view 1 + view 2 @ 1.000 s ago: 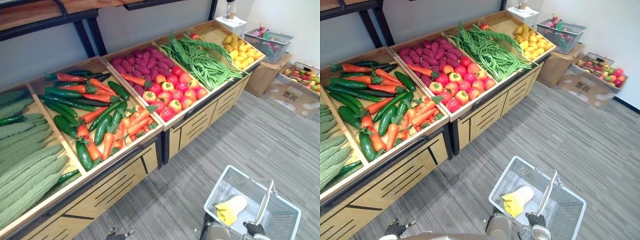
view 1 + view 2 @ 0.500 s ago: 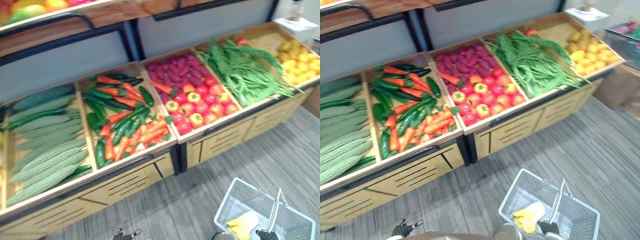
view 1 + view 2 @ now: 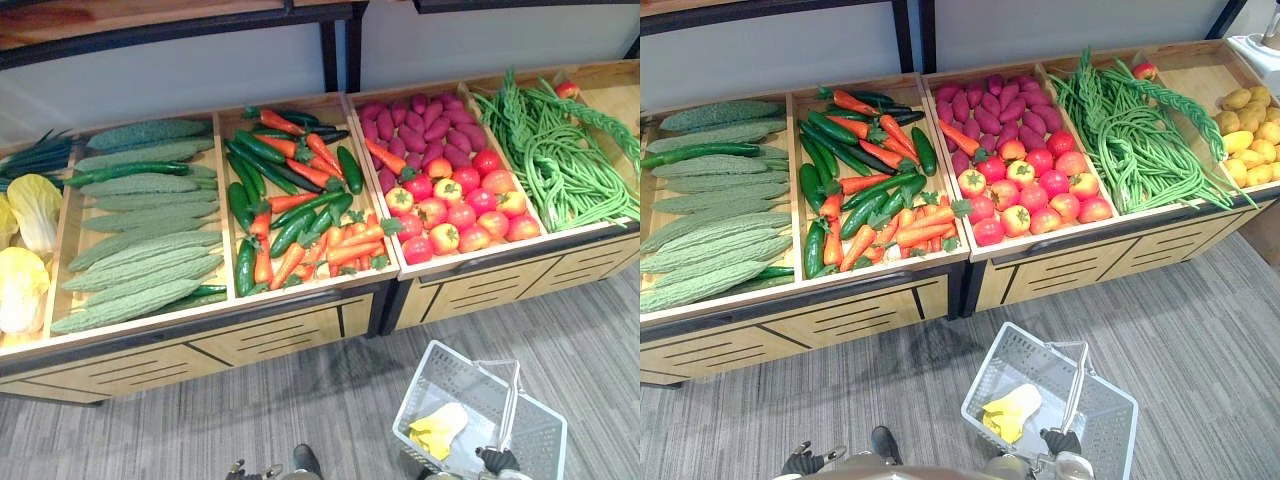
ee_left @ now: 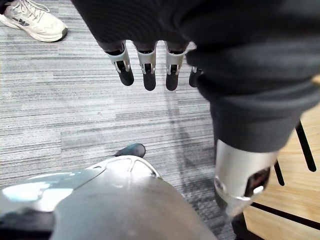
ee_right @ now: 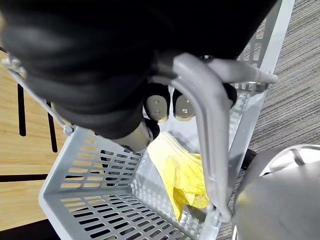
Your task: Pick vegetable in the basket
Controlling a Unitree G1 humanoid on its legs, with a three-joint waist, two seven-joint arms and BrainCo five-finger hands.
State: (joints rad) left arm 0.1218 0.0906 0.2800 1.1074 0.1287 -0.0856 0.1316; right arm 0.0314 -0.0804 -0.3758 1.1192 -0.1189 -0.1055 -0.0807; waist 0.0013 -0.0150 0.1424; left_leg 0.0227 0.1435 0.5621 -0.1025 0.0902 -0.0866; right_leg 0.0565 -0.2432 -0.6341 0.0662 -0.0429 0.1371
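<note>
Far left on the wooden stand [image 3: 300,330] sit pale cabbages [image 3: 22,290]. Next is a bin of bumpy green gourds [image 3: 140,235], then cucumbers [image 3: 258,150] mixed in with carrots [image 3: 335,245]. Right of centre it's purple sweet potatoes [image 3: 415,125] at the back with tomatoes [image 3: 455,210] in front. After that comes a big tangle of green beans [image 3: 565,165]. At the far right edge of the right eye view there's a pile of yellow produce [image 3: 1250,120].

Down along the bottom edge, a bit left of centre, the left hand [image 3: 250,468] just hangs over the grey floor [image 3: 300,410]. Its wrist view has the fingers [image 4: 149,75] straight and slightly apart, holding nothing, and somebody's white shoe [image 4: 32,22] sits in the upper left corner. Lower right is the grey plastic basket [image 3: 987,367], out in front of the stand, with a yellow leafy vegetable [image 3: 1010,412] lying in the bottom of it. The right hand [image 5: 165,106] is at the bottom right, fingers curled tight round the basket's handle [image 5: 210,150].
</note>
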